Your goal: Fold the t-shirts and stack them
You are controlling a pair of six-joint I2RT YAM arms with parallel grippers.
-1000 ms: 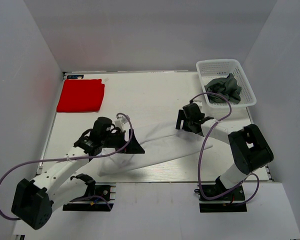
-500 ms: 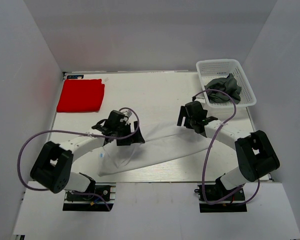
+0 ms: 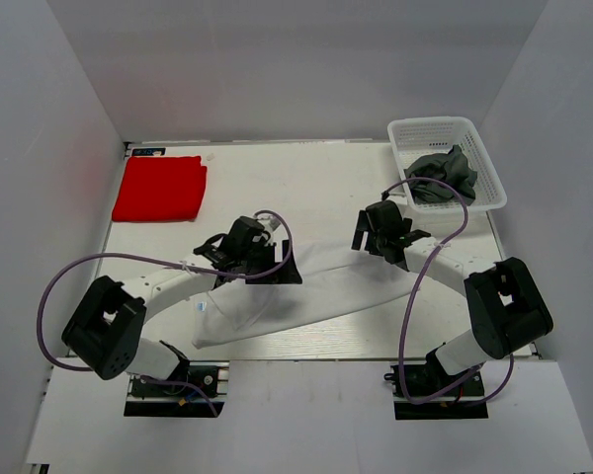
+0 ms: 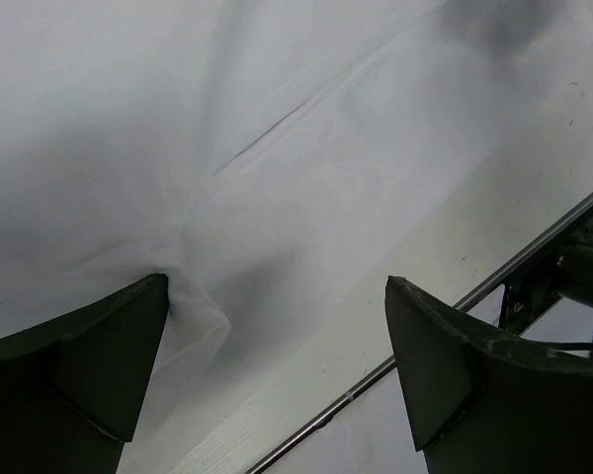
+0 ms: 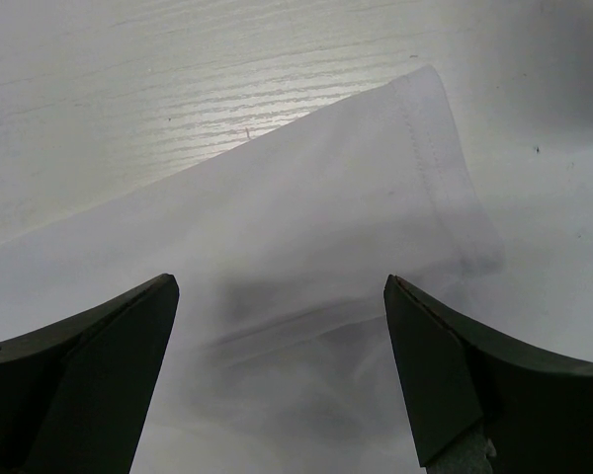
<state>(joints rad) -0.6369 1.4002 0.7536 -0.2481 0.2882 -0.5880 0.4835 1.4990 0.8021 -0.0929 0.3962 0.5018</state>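
Since the white t-shirt [image 3: 346, 291] looks thin and limp (wrinkling readily), the left gripper [image 4: 277, 286] and right gripper [image 5: 280, 283], jaws apart, should pinch its hems.

The white t-shirt [image 3: 346, 291] is partly covered at 10 o'clock by the left gripper [image 3: 275, 271]; print on the sticker [image 3: 148, 152] cannot be read.

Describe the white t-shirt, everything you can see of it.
The white t-shirt is thin, soft cloth. It lies flat on the table as a long, wrinkled band slanting from near left to centre right. A stitched hem shows at its right end. The left gripper and right gripper sit over it, jaws open, gripping nothing. A pucker in the cloth meets one left finger.
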